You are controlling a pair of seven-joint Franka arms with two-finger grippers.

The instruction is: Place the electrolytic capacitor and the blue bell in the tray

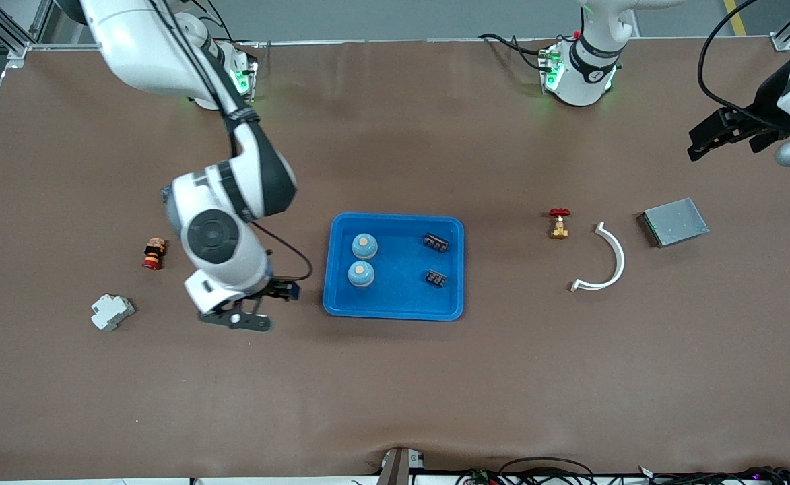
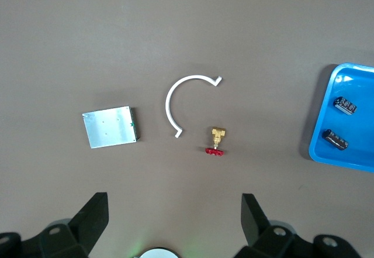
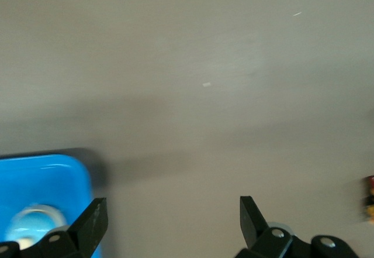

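Front view. Tray (image 1: 395,306): bright blue, shallow, rounded corners, raised rim, mid-bench. Contents: two blue bells (image 1: 364,246) (image 1: 361,273) with tan tops, side by side toward the right arm's end; two small dark capacitors (image 1: 436,242) (image 1: 436,279) toward the left arm's end. None touch.
Right gripper (image 1: 246,313): well above bare bench just beside the tray's rim at the right arm's end, fingers released, holding nothing.
Left gripper (image 1: 725,135): up over the left arm's end of the bench, well apart from the tray, fingers spread and empty; this arm waits.
Other items: red-and-black button (image 1: 153,254) and grey breaker block (image 1: 112,312) toward the right arm's end; red-handled brass valve (image 1: 559,223), white curved clip (image 1: 607,259) and grey metal plate (image 1: 674,221) toward the left arm's end. Nothing lies between gripper and tray.

Left wrist view. Fingers (image 2: 93,217) wide apart above bare bench. In sight: metal plate, white clip, valve, tray corner with both capacitors.

Right wrist view. Fingers (image 3: 93,223) apart over bare bench; tray corner with one bell showing beside one finger.
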